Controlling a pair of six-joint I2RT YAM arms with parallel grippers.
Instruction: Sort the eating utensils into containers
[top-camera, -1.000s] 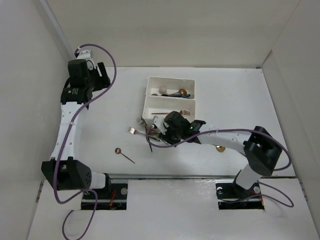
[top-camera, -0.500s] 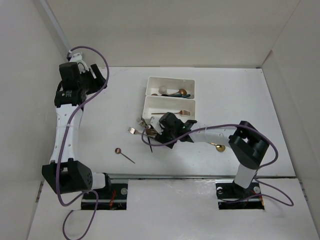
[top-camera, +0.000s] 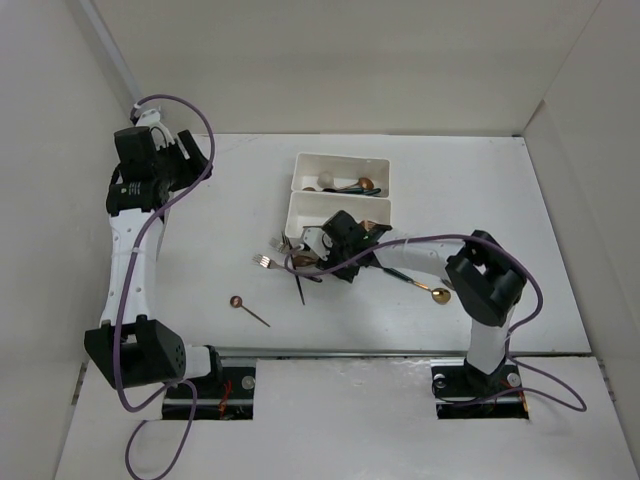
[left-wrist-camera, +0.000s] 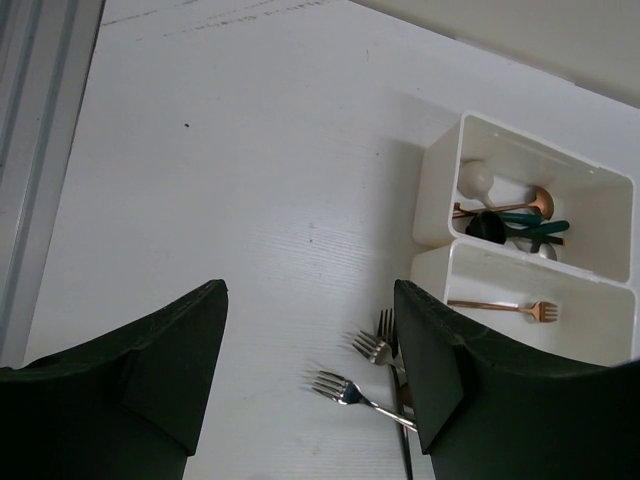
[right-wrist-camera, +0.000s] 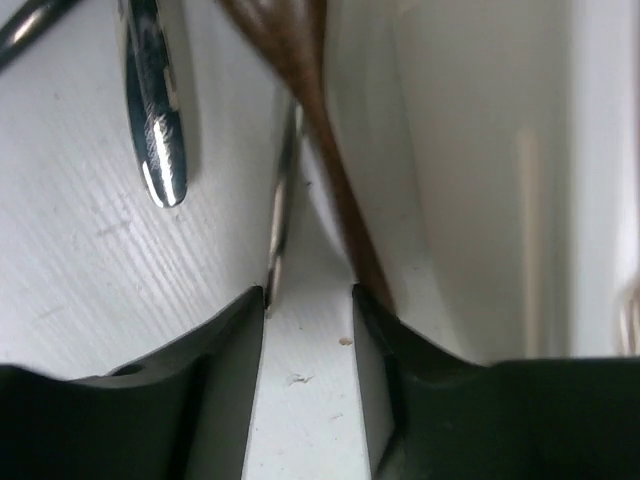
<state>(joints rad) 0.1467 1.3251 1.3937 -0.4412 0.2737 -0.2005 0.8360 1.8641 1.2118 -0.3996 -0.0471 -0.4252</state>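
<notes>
Your right gripper (top-camera: 318, 246) is down at table level, right against the heap of forks (top-camera: 292, 258) by the corner of the near tray (top-camera: 296, 212). Its fingers (right-wrist-camera: 225, 390) stand partly apart, and its wrist view shows you a bare strip of white between them. A copper handle (right-wrist-camera: 320, 150) slants down to the inner edge of one finger. A thin silver handle (right-wrist-camera: 278, 210) reaches the inner edge of the other. Neither is squeezed between the two. A shiny silver piece (right-wrist-camera: 155, 120) lies on the table (top-camera: 450, 180) just off one side of the fingers, and the tray wall rises close on the other side.

Ahead of the fingertips a silver fork (top-camera: 263, 262) pokes out of the heap, and a dark handle (top-camera: 300, 288) sticks out toward the arm bases. A copper spoon (top-camera: 247, 307) lies alone, well apart from this gripper, toward the left arm's base. Behind the gripper, beside its forearm, you have a gold spoon (top-camera: 425, 287) with a green handle. A copper fork (left-wrist-camera: 505, 305) lies in the near tray, and several spoons (left-wrist-camera: 505, 215) lie in the far tray (left-wrist-camera: 440, 180) beyond it.

Your left gripper (top-camera: 195, 150) hangs over the table's far left corner, well apart from everything, with its fingers spread wide around nothing.
</notes>
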